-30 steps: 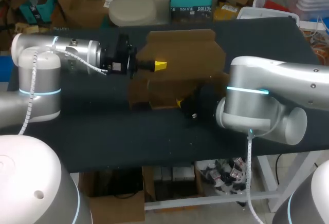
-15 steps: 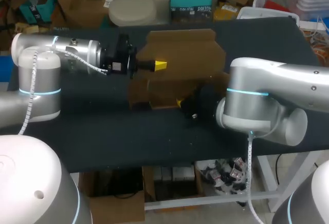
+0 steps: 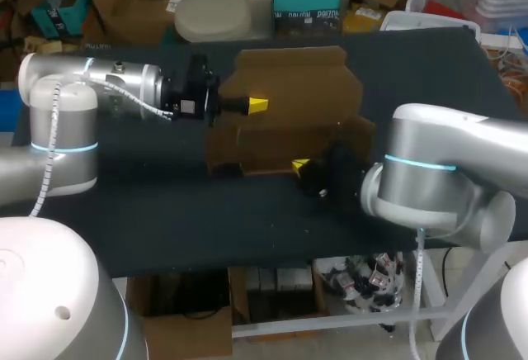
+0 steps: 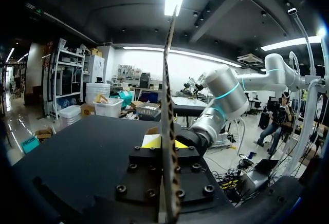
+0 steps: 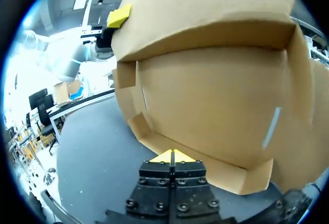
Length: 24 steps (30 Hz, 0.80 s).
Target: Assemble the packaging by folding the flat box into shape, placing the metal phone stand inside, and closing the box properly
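Box (image 3: 289, 87), half-folded cardboard, at table (image 3: 148, 203) centre. Left gripper (image 3: 256, 106), at box's 9 o'clock, pinches panel (image 4: 167, 106) edge. Right gripper (image 3: 300, 165), at 6 o'clock, fingers pressed together, empty, just short of front wall (image 5: 216, 111). Risk: right push skews box, tearing panel from pinch.

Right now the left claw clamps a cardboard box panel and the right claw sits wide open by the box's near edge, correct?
No: the right claw is shut, yellow tips pressed together, as the right wrist view shows. The left claw does clamp a cardboard box panel.
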{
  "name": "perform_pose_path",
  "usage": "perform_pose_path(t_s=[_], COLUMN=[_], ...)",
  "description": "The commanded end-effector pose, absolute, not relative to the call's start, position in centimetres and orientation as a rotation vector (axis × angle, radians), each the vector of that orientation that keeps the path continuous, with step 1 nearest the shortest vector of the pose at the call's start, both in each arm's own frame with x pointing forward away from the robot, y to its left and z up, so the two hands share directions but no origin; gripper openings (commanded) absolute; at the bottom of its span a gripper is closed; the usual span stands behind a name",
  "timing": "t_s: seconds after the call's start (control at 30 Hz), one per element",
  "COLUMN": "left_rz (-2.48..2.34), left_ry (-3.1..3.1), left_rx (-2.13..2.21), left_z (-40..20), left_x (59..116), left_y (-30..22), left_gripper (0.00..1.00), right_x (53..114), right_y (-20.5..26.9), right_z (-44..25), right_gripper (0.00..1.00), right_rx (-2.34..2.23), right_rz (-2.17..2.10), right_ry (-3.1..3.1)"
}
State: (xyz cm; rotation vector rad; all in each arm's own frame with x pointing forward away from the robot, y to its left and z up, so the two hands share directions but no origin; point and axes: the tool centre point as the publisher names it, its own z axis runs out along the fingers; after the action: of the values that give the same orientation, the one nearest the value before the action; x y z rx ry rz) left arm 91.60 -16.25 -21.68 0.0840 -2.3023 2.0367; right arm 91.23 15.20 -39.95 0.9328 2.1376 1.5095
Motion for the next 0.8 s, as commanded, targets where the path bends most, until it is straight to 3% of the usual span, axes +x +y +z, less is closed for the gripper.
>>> perform_pose_path(t_s=[0.03,0.17,0.73,0.8], left_rz=[2.035,2.035,2.035,2.035], left_ry=[-2.3,-2.3,-2.3,-2.3], left_rx=[0.082,0.082,0.082,0.082], left_z=[-21.9,-21.9,-21.9,-21.9], left_x=[91.6,91.6,91.6,91.6], left_y=[-16.3,-16.3,-16.3,-16.3], left_gripper=[0.0,0.0,0.0,0.0], right_x=[89.8,88.6,83.4,82.9], right_y=[13.8,12.9,7.8,7.0], right_z=[-39.3,-38.3,-35.5,-35.4], right_gripper=[0.04,0.27,0.5,0.64], right_rx=[0.891,0.869,0.787,0.777], right_rz=[1.589,1.605,1.556,1.559], right_ry=[2.097,2.116,2.176,2.183])
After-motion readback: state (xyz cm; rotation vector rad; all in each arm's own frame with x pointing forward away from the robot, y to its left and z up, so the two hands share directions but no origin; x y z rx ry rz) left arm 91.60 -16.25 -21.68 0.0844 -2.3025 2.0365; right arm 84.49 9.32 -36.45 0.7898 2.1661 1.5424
